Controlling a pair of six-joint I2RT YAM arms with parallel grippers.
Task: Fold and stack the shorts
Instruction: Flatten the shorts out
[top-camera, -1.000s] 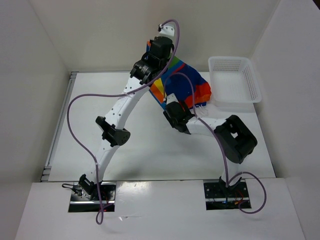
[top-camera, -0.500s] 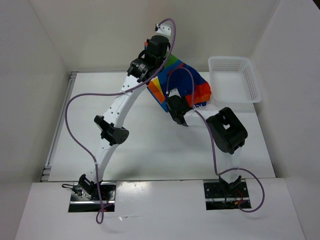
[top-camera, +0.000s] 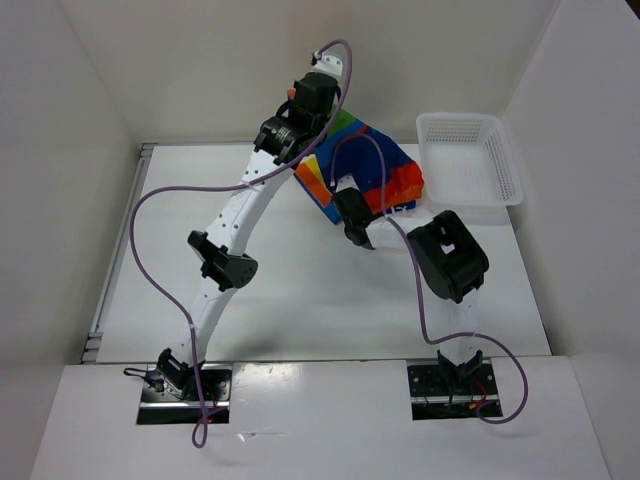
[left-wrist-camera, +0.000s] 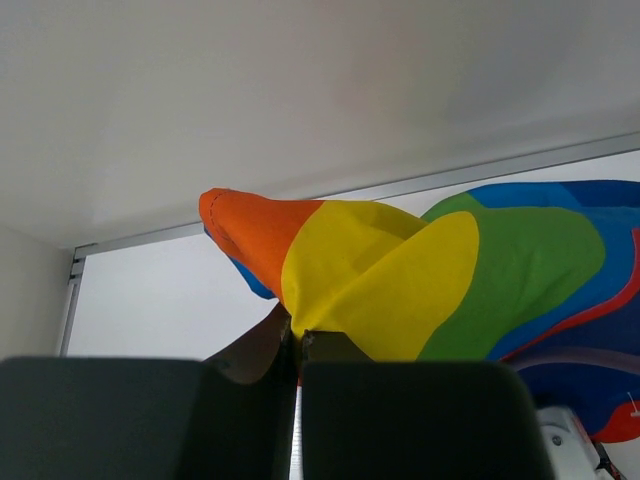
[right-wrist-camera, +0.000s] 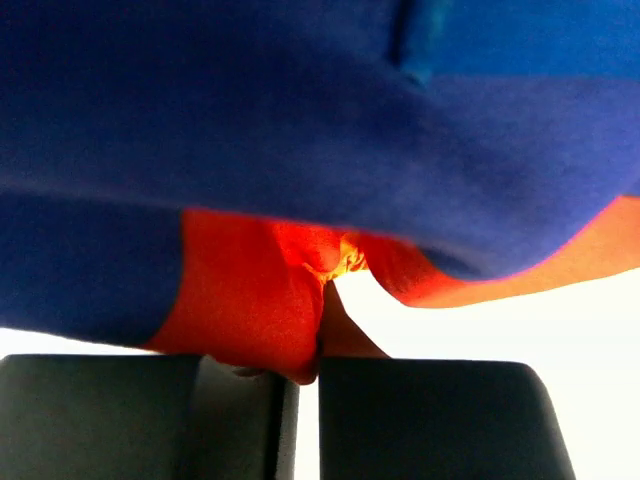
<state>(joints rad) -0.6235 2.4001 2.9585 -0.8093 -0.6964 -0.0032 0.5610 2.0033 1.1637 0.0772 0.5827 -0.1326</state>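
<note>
The shorts (top-camera: 375, 165) sit at the far side of the table (top-camera: 300, 290), right of its middle, bunched in broad orange, yellow, green, blue and red stripes; their far left end is raised against the back wall, and their right end lies just beside the white mesh basket (top-camera: 460, 118); the left gripper (top-camera: 303, 135) is clenched on that raised end, and the left wrist view shows a fold of yellow cloth pinched between its closed jaws, with an orange corner sticking out to the left; the right gripper (top-camera: 347, 198) meets the near edge of the cloth from below; the right wrist view shows its jaws drawn together on an orange-red fold under a blue band; both arms reach across the table from its near edge
</note>
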